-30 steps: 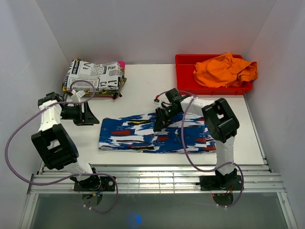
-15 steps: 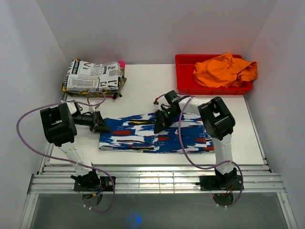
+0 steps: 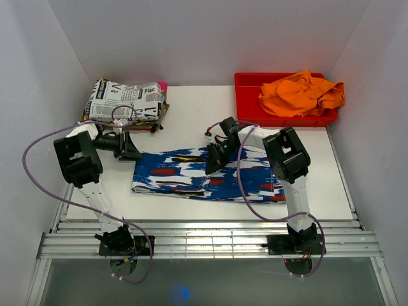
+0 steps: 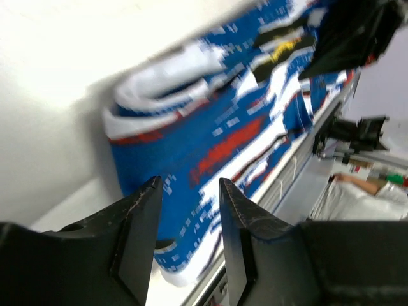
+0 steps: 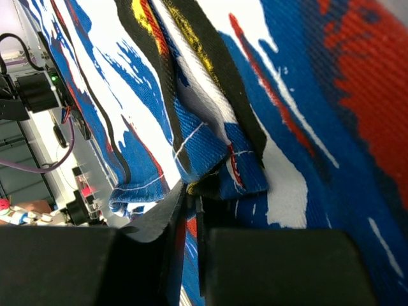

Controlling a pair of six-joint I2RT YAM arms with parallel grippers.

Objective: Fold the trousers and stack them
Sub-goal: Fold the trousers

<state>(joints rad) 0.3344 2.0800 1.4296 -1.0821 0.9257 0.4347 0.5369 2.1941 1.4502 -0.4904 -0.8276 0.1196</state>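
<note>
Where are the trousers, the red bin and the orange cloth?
trousers point(image 3: 182, 178): top external view, left half.
red bin point(image 3: 246, 95): top external view, bare left end.
orange cloth point(image 3: 299, 92): top external view, its middle.

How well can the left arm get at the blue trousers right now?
Probably yes: its open end effector sits just beside the left end of the trousers, with nothing between them.
</note>
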